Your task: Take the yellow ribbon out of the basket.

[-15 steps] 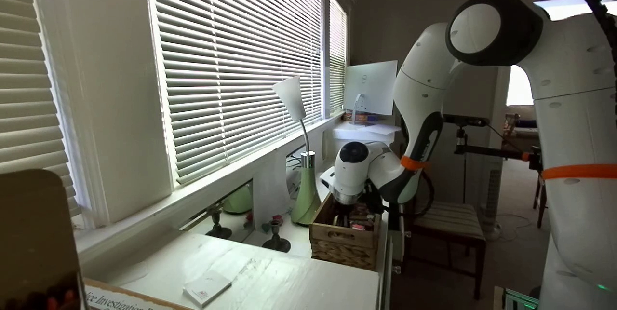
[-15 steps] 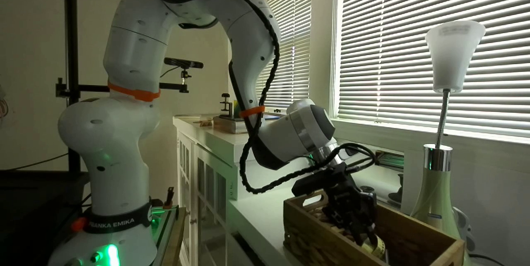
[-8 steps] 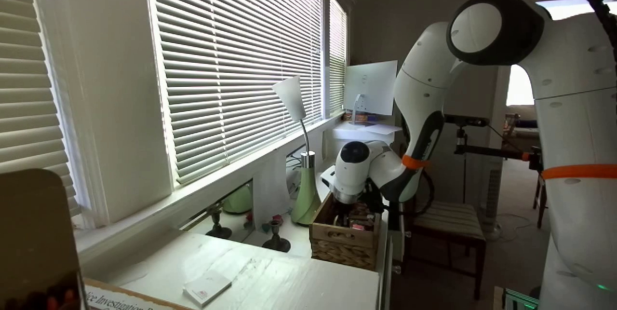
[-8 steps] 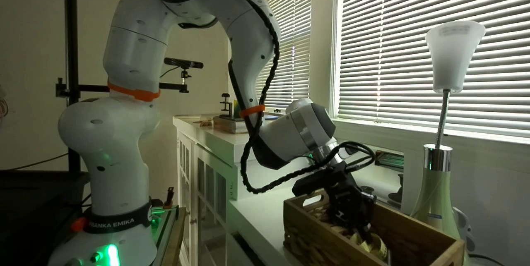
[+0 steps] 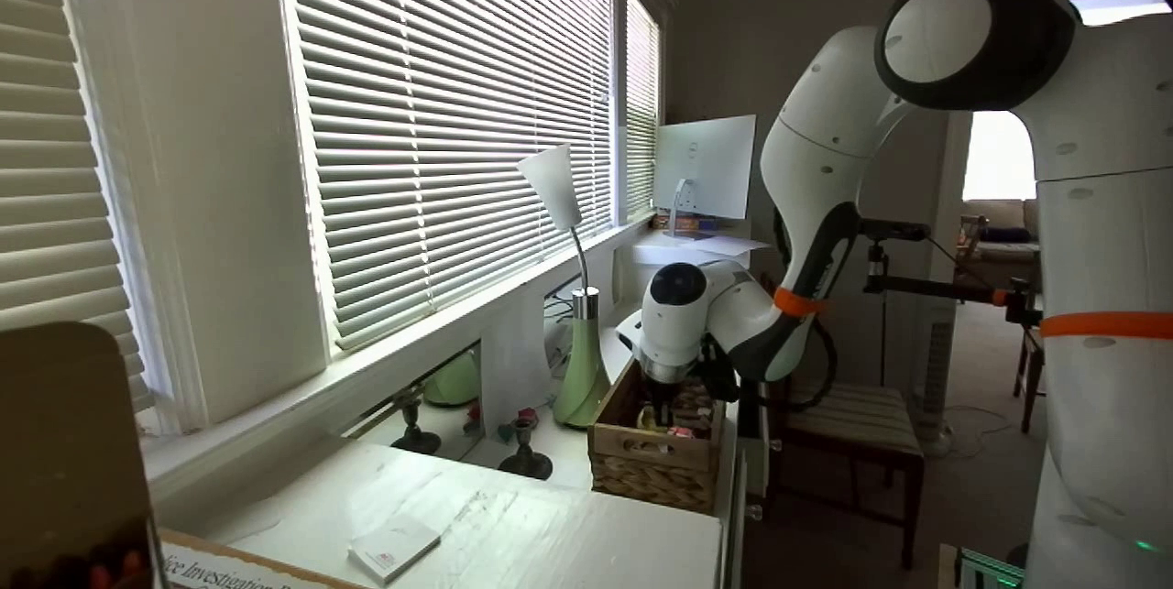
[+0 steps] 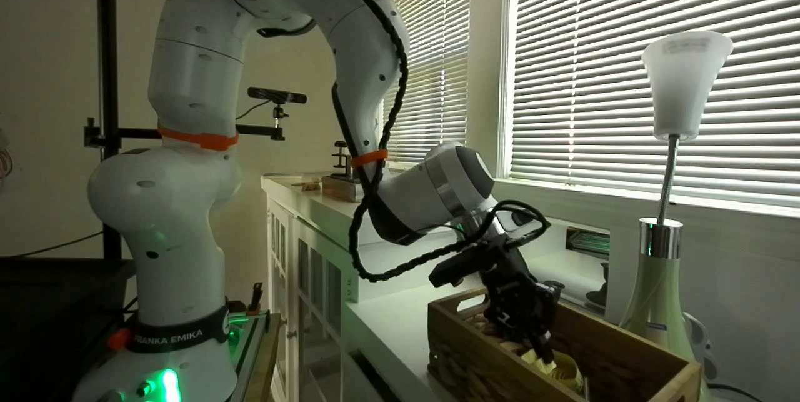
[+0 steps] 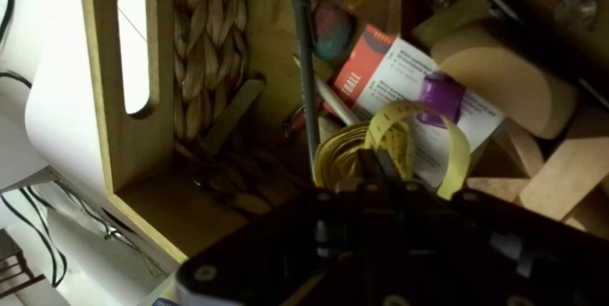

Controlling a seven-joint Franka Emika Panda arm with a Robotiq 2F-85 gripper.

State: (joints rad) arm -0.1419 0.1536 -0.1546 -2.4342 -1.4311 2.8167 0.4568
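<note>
Down in the basket, right of its handled end in the wrist view, my pincer is narrow, apparently pinching the yellow ribbon at its coil. I judge this the grasp; next calls for a gentle lift over the rim, loose loop trailing.

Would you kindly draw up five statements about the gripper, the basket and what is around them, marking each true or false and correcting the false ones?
1. The black two-fingered gripper reaches down into the brown rectangular wicker basket. True.
2. The gripper's fingers are spread wide apart. False: they stand close together at the long, thin yellow ribbon.
3. The ribbon lies completely outside the basket. False: its coil is inside.
4. A tall green-and-white table lamp stands beside the basket. True.
5. A red-and-white printed paper card lies in the basket. True.
</note>
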